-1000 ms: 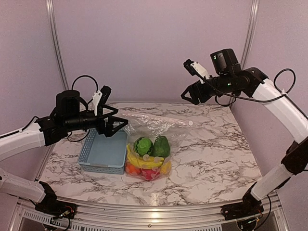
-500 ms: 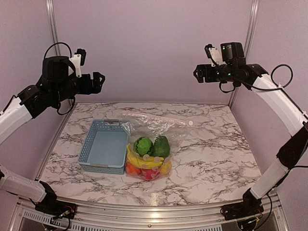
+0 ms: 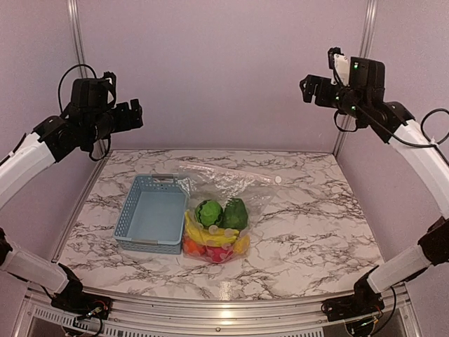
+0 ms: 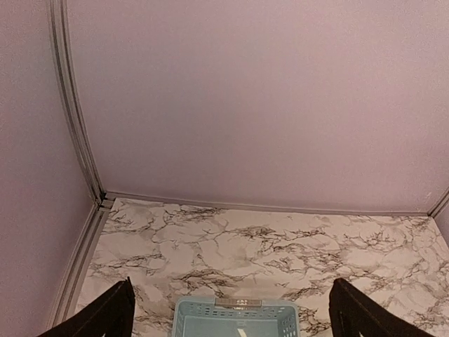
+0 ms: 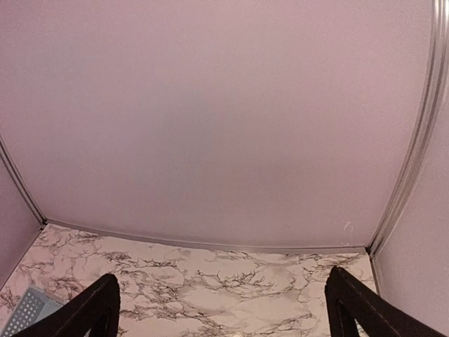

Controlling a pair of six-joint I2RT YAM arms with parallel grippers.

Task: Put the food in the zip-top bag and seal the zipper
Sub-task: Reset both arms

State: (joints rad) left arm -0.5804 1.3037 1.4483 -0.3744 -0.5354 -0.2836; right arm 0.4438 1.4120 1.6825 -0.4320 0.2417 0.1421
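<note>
High over the far-left corner of the marble-patterned bench, well clear of everything on it: the left gripper, black fingers spread wide in the left wrist view, gripping nothing. Below, nearer the left edge than the right, a grey-blue mesh basket: rectangular, rigid plastic, perforated walls, flat pale floor. Touching the basket's right wall, around mid-bench, the zip-top bag: clear, crinkly film, lying flat, mouth towards the far edge. Along that mouth, the zipper, a thin, straight, whitish strip slanting from far-left to right, ending in a small round slider tab; impossible to tell whether pressed shut. Inside the bag, bunched at its near end, the food: two knobbly green pieces side by side, glossy yellow bananas just nearer, then orange, red and yellow round pieces towards the near edge. High over the far-right corner, beside an aluminium frame post: the right gripper, fingers wide apart in the right wrist view, holding nothing. Behind everything, smooth matte lilac walls.
</note>
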